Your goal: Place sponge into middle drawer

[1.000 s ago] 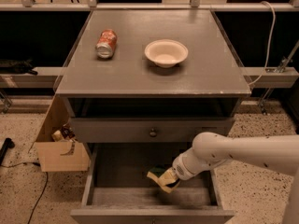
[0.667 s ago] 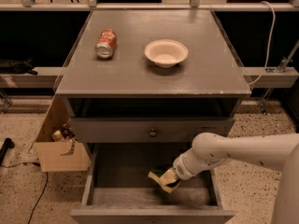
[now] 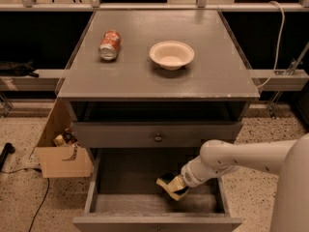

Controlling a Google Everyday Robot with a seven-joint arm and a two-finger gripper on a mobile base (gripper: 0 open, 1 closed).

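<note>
1. The counter [image 3: 154,76] above the middle drawer [image 3: 120,178] is unchanged over the last second. The can [image 3: 109,44] and bowl [image 3: 171,54] lie where they were, well above the drawer.
2. The middle drawer is pulled out as before, and the left half of its floor is bare.
3. The arm [image 3: 241,156] reaches in over the drawer's right wall and has barely shifted, so the carry looks finished.
4. The gripper [image 3: 179,183] sits low inside the drawer, right of its middle, and appears clamped on the sponge.
5. The sponge [image 3: 168,183] is tilted at the gripper's tip, close over the drawer floor. I cannot tell whether it touches the floor. It is already within the drawer walls, so I judge that only the release and withdrawal remain.
</note>
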